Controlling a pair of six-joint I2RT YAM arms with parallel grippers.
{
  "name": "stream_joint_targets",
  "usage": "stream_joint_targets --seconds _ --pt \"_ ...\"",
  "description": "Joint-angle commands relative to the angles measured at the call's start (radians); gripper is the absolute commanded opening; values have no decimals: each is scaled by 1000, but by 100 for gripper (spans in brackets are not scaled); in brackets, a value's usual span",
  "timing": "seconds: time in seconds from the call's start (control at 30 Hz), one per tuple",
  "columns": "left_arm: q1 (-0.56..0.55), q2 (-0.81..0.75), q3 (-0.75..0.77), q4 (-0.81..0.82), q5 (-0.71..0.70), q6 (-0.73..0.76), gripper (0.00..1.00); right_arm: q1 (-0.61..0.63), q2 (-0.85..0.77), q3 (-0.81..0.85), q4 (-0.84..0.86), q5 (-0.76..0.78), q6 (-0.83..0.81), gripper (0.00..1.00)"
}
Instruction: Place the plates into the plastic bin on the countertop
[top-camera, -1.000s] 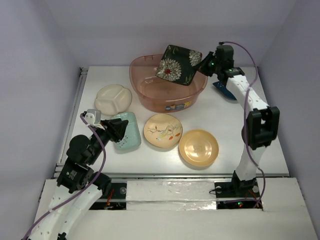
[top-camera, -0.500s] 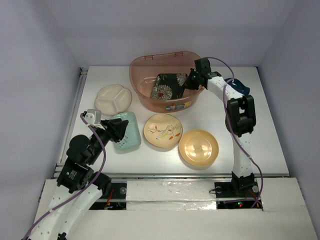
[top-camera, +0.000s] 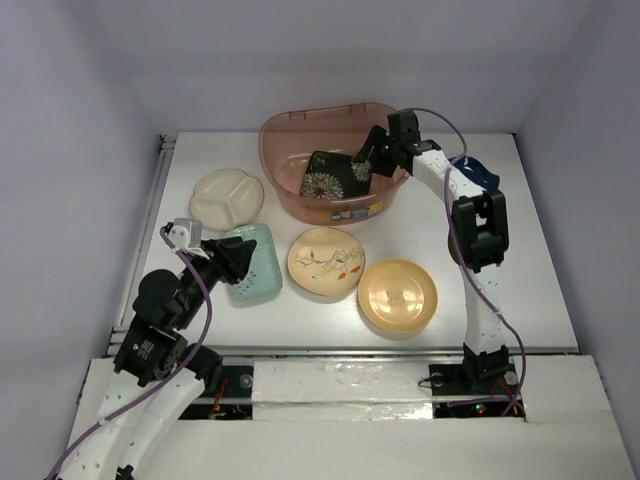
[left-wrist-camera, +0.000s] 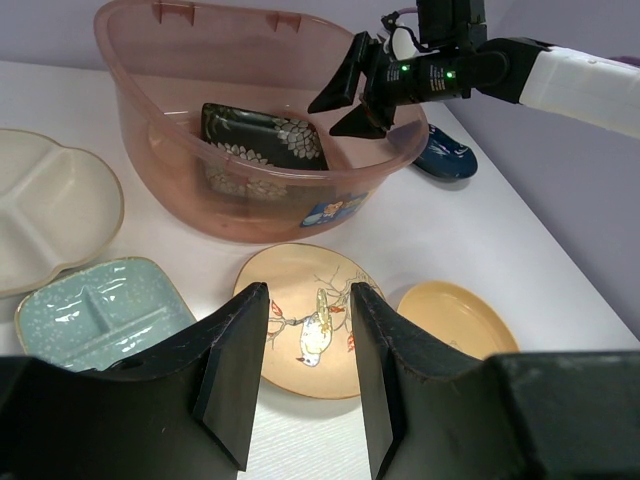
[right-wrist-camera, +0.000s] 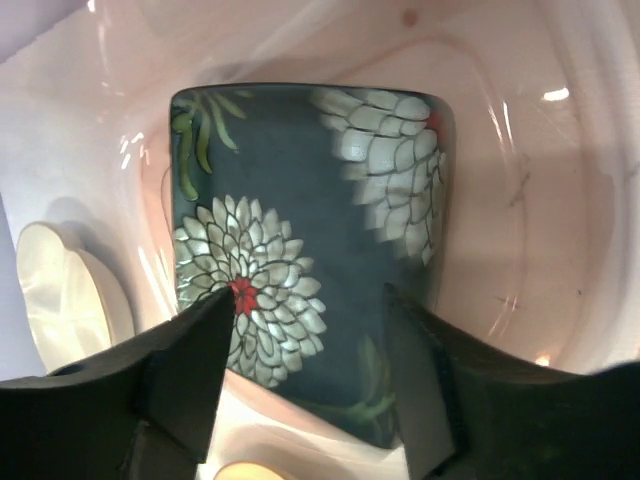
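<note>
- Now the plastic bin (top-camera: 300, 205) sits beneath the right claw (top-camera: 372, 152), which reaches over its rim.
- The black square plate (top-camera: 328, 175) lies tilted inside, just ahead of that claw's spread, empty jaws, so it seems delivered.
- The left claw (left-wrist-camera: 308, 300), jaws also apart and empty, hovers near the mint-green plate (left-wrist-camera: 95, 315), probably the next pick.

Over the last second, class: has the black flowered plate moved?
Yes. The black plate dropped from above the rim of the plastic bin to inside it.
</note>
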Motion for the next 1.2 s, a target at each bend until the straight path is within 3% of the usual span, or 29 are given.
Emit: stream_joint_targets --seconds 0.0,0.13,0.27,0.33,0.37,0.47,0.5,0.57,0.67,0.73,0.87,0.93,1.03,1.1,1.13,1.17 --pt "5 3 20 35 12 9 35 14 -65 44 70 -4 7 68" --pt "5 3 19 35 12 9 35 14 -102 38 73 16 4 83" --pt "5 2 20 34 9 9 35 14 -171 -6 129 18 10 84" --pt "5 -1 20 34 6 7 35 14 -212 -58 204 -7 22 78" --pt "5 0 20 32 5 7 35 14 -254 -69 226 -22 25 72" --pt "14 0 20 34 8 7 35 14 -321 -81 278 -50 31 10" --pt "14 2 20 35 6 9 35 14 -379 -81 280 -36 9 0" --pt "14 2 20 34 9 9 29 14 -454 -124 295 77 -16 0" --pt "14 -1 24 28 9 10 2 -30 -617 -277 363 214 -36 0" --pt "14 -7 22 28 8 12 0 -85 -724 -381 398 251 17 0" --pt "14 -14 22 31 17 10 0 -327 -818 -674 482 225 189 0" --pt "14 -17 22 32 25 10 11 -395 -815 -797 482 225 244 0" --pt "14 -23 20 34 28 9 22 -498 -773 -882 467 242 274 19" --pt "14 -27 20 34 28 9 24 -533 -736 -900 444 268 286 33" --pt "14 -29 20 34 26 7 25 -556 -726 -907 423 297 284 53" --pt "14 -29 20 34 26 9 25 -557 -716 -908 418 306 283 60"
